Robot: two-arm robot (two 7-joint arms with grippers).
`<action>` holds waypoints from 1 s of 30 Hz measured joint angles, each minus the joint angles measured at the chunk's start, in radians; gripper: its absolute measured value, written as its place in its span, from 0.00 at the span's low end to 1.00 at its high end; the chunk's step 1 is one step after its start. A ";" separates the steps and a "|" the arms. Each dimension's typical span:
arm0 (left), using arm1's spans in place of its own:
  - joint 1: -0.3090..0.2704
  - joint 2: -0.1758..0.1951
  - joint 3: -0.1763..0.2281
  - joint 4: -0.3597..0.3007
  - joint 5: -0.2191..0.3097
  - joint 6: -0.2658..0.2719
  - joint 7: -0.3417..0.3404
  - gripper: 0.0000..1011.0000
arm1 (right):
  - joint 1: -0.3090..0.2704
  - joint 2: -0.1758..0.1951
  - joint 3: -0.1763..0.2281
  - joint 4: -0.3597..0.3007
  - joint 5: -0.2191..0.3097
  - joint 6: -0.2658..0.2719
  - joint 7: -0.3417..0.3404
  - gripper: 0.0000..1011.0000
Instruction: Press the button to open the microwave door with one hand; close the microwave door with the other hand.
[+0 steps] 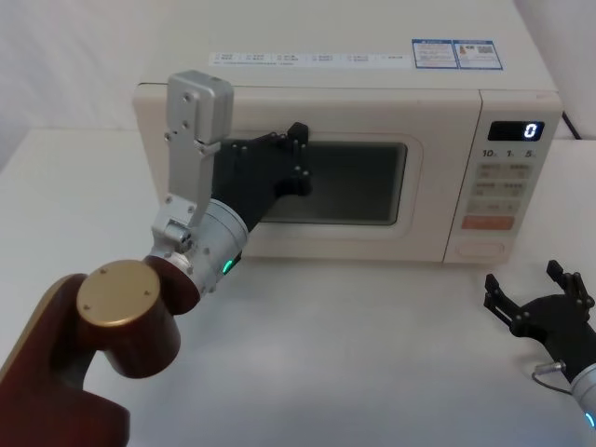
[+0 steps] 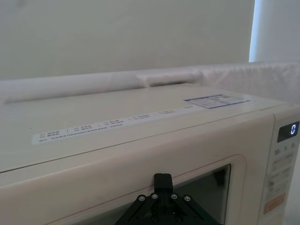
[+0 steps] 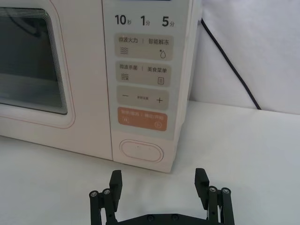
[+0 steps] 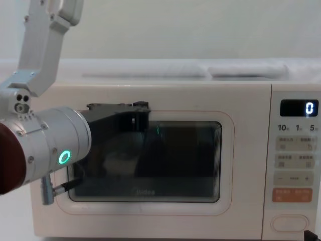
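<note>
Cream casing, dark glass: microwave door (image 1: 317,186), shut flush with the cabinet, window facing near, filling the left and middle of the front.
Cream pill-shaped button (image 3: 141,151), long axis running left to right, low on the control panel (image 3: 143,70) at the right end, under the orange key (image 3: 143,121).
Black left gripper (image 1: 296,154): raised against the upper left part of the door glass, fingers apparently drawn together at the tip, holding nothing; contact with the glass not certain.
Black right gripper (image 3: 159,180): low on the white table (image 1: 372,354), near and right of the oven, fingers spread apart, empty; button lying straight ahead, farther away and slightly higher, well apart.
Judged: right arm far nearer the button; press calls for a forward, slightly upward advance, left arm in place at the door for closing
</note>
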 joint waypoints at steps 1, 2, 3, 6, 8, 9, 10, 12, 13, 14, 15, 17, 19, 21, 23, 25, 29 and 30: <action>0.004 0.000 -0.002 -0.005 -0.005 0.001 -0.001 0.00 | 0.000 0.000 0.000 0.000 0.000 0.000 0.000 0.99; 0.007 0.000 -0.003 -0.009 -0.009 0.002 -0.001 0.00 | 0.000 0.000 0.000 0.000 0.000 0.000 0.000 0.99; 0.011 0.000 -0.005 -0.014 -0.014 0.002 -0.001 0.00 | 0.000 0.000 0.000 0.000 0.000 0.000 0.000 0.99; 0.034 0.005 -0.010 -0.042 -0.032 0.002 -0.002 0.00 | 0.000 0.000 0.000 0.000 0.000 0.000 0.000 0.99; 0.046 0.008 -0.012 -0.053 -0.040 0.002 -0.002 0.00 | 0.000 0.000 0.000 0.000 0.000 0.000 0.000 0.99; 0.056 0.012 -0.014 -0.065 -0.045 0.003 0.000 0.00 | 0.000 0.000 0.000 0.000 0.000 0.000 0.000 0.99; 0.062 0.014 -0.016 -0.072 -0.047 0.004 0.001 0.00 | 0.000 0.000 0.000 0.000 0.000 0.000 0.000 0.99; 0.081 0.019 -0.019 -0.088 -0.053 0.007 0.006 0.00 | 0.000 0.000 0.000 0.000 0.000 0.000 0.000 0.99; 0.090 0.021 -0.021 -0.094 -0.054 0.008 0.008 0.01 | 0.000 0.000 0.000 0.000 0.000 0.000 0.000 0.99; 0.099 0.025 -0.023 -0.101 -0.056 0.008 0.010 0.04 | 0.000 0.000 0.000 0.000 0.000 0.000 0.000 0.99; 0.116 0.030 -0.026 -0.111 -0.058 0.005 0.013 0.07 | 0.000 0.000 0.000 0.000 0.000 0.000 0.000 0.99; 0.132 0.035 -0.030 -0.118 -0.060 -0.003 0.015 0.10 | 0.000 0.000 0.000 0.000 0.000 0.000 0.000 0.99; 0.155 0.041 -0.038 -0.129 -0.066 -0.014 0.018 0.17 | 0.000 0.000 0.000 0.000 0.000 0.000 0.000 0.99; 0.182 0.050 -0.048 -0.138 -0.070 -0.026 0.022 0.20 | 0.000 0.000 0.000 0.000 0.000 0.000 0.000 0.99; 0.197 0.055 -0.054 -0.143 -0.072 -0.031 0.024 0.31 | 0.000 0.000 0.000 0.000 0.000 0.000 0.000 0.99; 0.211 0.059 -0.059 -0.147 -0.073 -0.036 0.027 0.36 | 0.000 0.000 0.000 0.000 0.000 0.000 0.000 0.99; 0.241 0.066 -0.069 -0.151 -0.075 -0.046 0.033 0.45 | 0.000 0.000 0.000 0.000 0.000 0.000 0.000 0.99; 0.252 0.068 -0.074 -0.152 -0.076 -0.050 0.035 0.49 | 0.000 0.000 0.000 0.000 0.000 0.000 0.000 0.99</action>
